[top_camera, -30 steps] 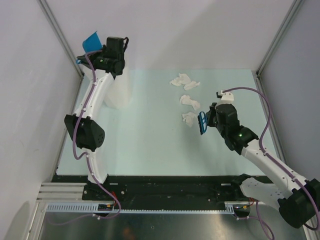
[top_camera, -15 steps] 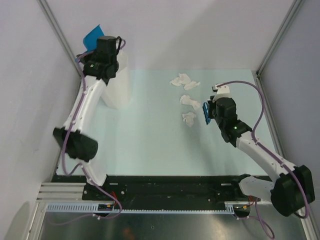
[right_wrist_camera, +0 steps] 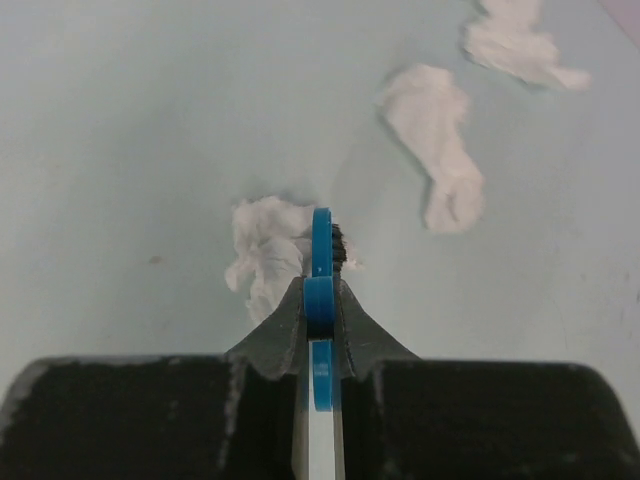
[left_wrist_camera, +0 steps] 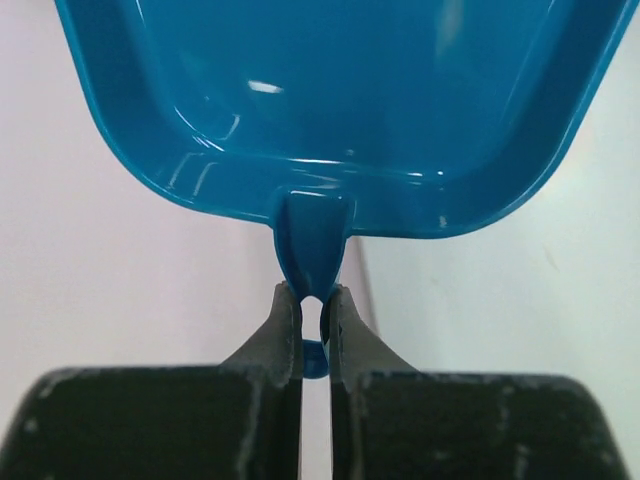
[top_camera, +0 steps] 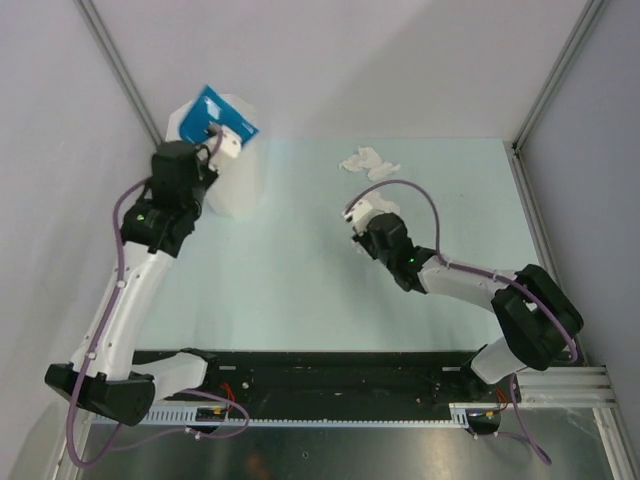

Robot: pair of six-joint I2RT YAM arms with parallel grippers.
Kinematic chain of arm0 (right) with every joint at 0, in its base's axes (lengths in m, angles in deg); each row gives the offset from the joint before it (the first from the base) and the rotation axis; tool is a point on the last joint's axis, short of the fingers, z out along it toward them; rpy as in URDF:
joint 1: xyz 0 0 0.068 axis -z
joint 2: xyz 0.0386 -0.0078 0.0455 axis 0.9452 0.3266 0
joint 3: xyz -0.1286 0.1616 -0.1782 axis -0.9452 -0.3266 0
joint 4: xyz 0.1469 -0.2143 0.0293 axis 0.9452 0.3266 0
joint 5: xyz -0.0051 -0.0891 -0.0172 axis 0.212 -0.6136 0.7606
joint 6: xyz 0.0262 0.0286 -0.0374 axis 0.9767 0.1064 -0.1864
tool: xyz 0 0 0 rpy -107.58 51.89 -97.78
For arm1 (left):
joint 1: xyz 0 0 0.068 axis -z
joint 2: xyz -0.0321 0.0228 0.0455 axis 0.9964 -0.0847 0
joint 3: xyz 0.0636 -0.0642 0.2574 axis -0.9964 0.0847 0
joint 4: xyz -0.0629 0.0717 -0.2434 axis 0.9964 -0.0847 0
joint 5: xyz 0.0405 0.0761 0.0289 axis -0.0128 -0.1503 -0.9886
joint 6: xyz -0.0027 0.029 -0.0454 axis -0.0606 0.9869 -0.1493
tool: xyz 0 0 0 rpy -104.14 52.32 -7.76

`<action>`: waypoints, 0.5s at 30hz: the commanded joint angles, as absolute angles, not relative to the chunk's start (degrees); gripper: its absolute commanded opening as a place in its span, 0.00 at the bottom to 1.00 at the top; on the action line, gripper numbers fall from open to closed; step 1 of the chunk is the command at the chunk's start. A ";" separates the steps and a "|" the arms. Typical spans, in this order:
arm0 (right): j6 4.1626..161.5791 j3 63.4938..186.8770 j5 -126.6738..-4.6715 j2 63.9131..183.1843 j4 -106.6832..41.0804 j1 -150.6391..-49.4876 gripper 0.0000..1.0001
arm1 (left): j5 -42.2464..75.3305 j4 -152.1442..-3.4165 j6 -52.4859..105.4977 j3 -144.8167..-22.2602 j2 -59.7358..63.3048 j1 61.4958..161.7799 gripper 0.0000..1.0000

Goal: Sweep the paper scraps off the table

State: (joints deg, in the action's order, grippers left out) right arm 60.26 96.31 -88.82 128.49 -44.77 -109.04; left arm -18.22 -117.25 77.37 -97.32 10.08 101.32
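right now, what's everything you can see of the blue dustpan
The blue dustpan is glossy plastic by its look: a shallow tray with raised, rounded walls and a short handle tab at the middle of its back wall. The left end effector is shut on that tab. The part of the tray in the wrist view holds nothing. From above it hangs tilted over the tall white bin at the far left corner of the table; whether it touches the bin cannot be told.
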 commanded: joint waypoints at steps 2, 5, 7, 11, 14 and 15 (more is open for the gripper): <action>54.87 98.07 -88.18 129.48 -45.10 -115.84 0.00 | -6.16 -119.25 71.58 -83.90 11.35 103.07 0.00; 58.29 98.07 -84.84 126.50 -42.20 -117.16 0.00 | 0.25 -120.57 69.73 -77.74 12.06 103.16 0.00; 60.66 98.07 -84.12 123.61 -40.70 -117.25 0.00 | 3.35 -121.01 69.46 -73.01 12.94 103.59 0.00; 66.82 98.07 -87.37 118.77 -37.27 -116.64 0.00 | 5.47 -121.81 70.87 -65.61 12.68 107.10 0.00; 72.44 98.07 -89.31 115.95 -37.18 -113.41 0.00 | 2.93 -122.16 70.43 -60.95 8.91 113.77 0.00; 74.80 98.07 -89.48 115.86 -37.18 -111.65 0.00 | 3.35 -122.33 70.17 -59.98 5.68 114.49 0.00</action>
